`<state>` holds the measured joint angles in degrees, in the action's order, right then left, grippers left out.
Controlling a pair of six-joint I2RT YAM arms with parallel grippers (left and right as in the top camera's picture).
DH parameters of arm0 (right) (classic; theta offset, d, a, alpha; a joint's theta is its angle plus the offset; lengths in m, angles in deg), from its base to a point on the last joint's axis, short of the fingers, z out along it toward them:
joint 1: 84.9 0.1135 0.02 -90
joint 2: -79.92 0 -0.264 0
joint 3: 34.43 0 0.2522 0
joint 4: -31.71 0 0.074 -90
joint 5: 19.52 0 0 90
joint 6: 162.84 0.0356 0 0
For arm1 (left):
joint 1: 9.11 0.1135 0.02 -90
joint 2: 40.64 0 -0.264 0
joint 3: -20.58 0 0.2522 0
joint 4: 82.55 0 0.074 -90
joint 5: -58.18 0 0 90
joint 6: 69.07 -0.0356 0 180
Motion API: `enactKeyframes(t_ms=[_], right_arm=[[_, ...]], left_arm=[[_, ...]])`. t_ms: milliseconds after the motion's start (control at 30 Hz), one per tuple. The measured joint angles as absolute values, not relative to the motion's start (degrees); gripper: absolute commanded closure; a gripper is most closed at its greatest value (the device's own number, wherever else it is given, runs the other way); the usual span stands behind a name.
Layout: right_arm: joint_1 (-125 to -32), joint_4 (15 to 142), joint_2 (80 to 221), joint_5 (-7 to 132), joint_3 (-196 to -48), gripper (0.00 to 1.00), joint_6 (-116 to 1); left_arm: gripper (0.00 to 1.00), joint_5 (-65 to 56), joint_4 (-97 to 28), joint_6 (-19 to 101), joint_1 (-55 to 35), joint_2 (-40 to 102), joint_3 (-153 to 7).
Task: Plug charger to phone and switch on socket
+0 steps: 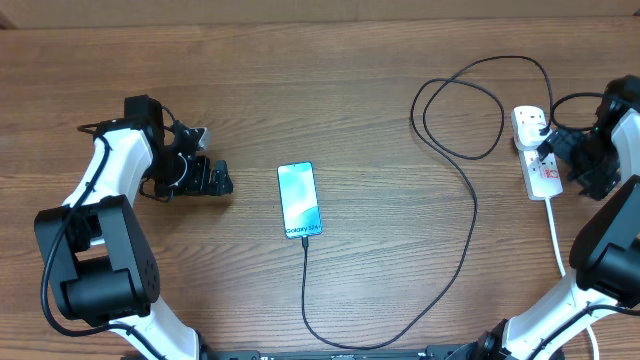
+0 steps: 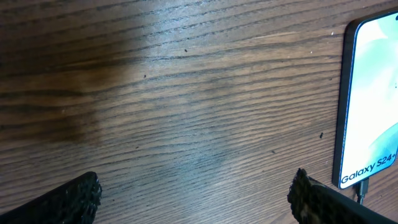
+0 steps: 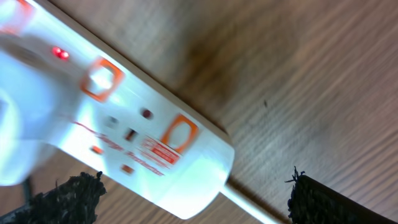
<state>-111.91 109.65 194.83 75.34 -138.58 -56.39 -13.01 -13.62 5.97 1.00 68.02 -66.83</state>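
Observation:
The phone (image 1: 299,200) lies flat mid-table, screen lit light blue reading "Galaxy S24"; its edge shows in the left wrist view (image 2: 370,99). The thin black charger cable (image 1: 470,220) runs from the phone's near end, loops right and back up to a plug in the white socket strip (image 1: 538,150). My left gripper (image 1: 215,180) is open and empty over bare wood left of the phone. My right gripper (image 1: 562,160) is open over the socket's near end (image 3: 143,130), where a red light glows (image 3: 60,53).
The socket's thick white cord (image 1: 556,235) runs toward the table's front right. The charger cable's big loops (image 1: 460,110) lie between phone and socket. Both arm bases stand at the front corners.

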Motion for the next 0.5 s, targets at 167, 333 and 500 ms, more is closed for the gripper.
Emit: enactKeyframes(t_ms=[167, 333, 500], right_arm=[[-111.9, 110.0, 194.6, 75.3, -138.7, 0.0, -57.4], [-111.9, 109.1, 194.6, 75.3, -138.7, 0.0, -57.9], [-111.9, 107.3, 194.6, 75.3, -138.7, 0.0, -57.9]], left_arm=[[0.0, -13.0, -13.6, 6.0, 1.0, 68.0, -66.8], [0.0, -13.0, -13.6, 6.0, 1.0, 68.0, -66.8], [0.0, -13.0, -13.6, 6.0, 1.0, 68.0, -66.8]])
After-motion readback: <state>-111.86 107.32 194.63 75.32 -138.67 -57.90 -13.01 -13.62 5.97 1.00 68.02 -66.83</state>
